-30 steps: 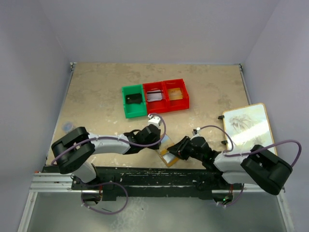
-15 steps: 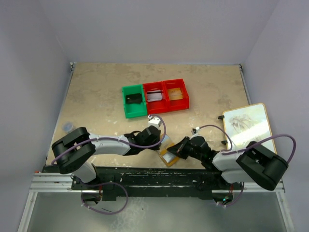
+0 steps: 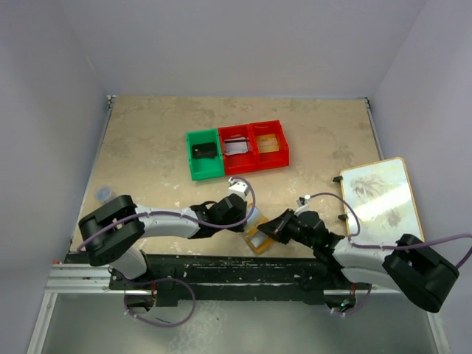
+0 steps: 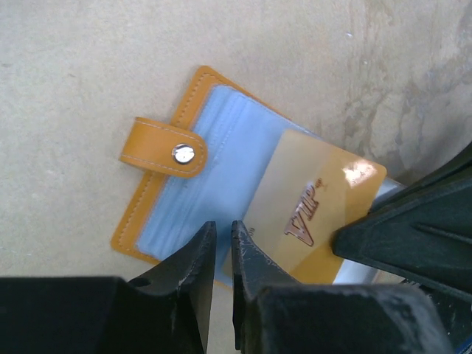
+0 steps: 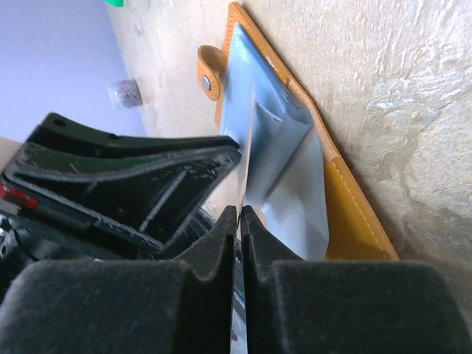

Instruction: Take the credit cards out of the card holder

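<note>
The card holder (image 4: 193,193) lies open on the table, orange-tan with pale blue pockets and a tab clasp (image 4: 164,146). It also shows in the top view (image 3: 255,240) and the right wrist view (image 5: 355,215). A gold credit card (image 4: 313,212) marked VIP sticks partway out of a pocket. My right gripper (image 5: 239,210) is shut on this card's edge (image 5: 246,158); in the top view the right gripper (image 3: 274,228) is at the holder's right side. My left gripper (image 4: 223,225) is nearly shut and empty, its tips over the holder's pocket beside the card; in the top view the left gripper (image 3: 249,218) is at the holder's left.
At the back stand a green bin (image 3: 204,167) holding a black card, a red bin (image 3: 237,157) with a pale card, and a red bin (image 3: 268,154) with a gold card. A large white tan-edged board (image 3: 380,193) lies at the right.
My right arm's elbow has swung right and lower, and its gripper has shifted slightly toward the near edge with the gold card. The left arm and holder have barely moved.
</note>
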### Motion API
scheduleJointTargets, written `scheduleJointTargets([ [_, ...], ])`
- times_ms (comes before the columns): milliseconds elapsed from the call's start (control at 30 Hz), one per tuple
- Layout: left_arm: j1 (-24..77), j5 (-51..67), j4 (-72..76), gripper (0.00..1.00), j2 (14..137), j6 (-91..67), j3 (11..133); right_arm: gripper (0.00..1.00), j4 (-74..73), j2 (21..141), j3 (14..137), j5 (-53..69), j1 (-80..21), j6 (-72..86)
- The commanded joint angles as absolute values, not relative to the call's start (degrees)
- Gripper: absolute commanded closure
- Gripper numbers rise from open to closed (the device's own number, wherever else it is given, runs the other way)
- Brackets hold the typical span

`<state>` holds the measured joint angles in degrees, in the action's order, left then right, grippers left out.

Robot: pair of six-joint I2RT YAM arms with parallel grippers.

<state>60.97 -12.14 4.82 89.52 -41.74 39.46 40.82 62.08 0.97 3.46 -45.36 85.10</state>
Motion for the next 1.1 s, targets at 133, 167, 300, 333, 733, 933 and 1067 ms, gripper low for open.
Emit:
scheduleJointTargets([
  [133,63.9,-13.7,3.3,0.91,91.9,-42.5,41.2,0.90,41.5,62.2,0.6,0.0,-45.3,87.4],
  [167,63.9,-14.2,2.8,0.91,91.9,-42.8,41.2,0.90,41.7,62.4,0.5,0.0,-45.3,87.5],
  [300,63.8,-14.1,3.4,0.92,91.5,-43.6,40.5,0.80,43.2,63.9,0.0,0.0,-45.3,87.9],
  [333,63.9,-14.1,3.7,0.92,91.2,-43.8,40.2,0.80,43.4,64.4,0.3,0.1,-45.3,87.5],
  [733,63.9,-15.0,3.1,0.92,90.4,-43.1,40.3,0.80,41.6,71.6,5.7,2.3,-45.3,82.9],
  [933,63.9,-15.5,2.6,0.92,89.8,-43.4,40.6,0.97,43.3,71.7,5.3,2.1,-45.3,83.4],
  [1067,63.9,-17.0,2.3,0.92,88.7,-44.1,40.0,0.91,38.4,70.9,6.8,2.6,-45.3,82.6],
])
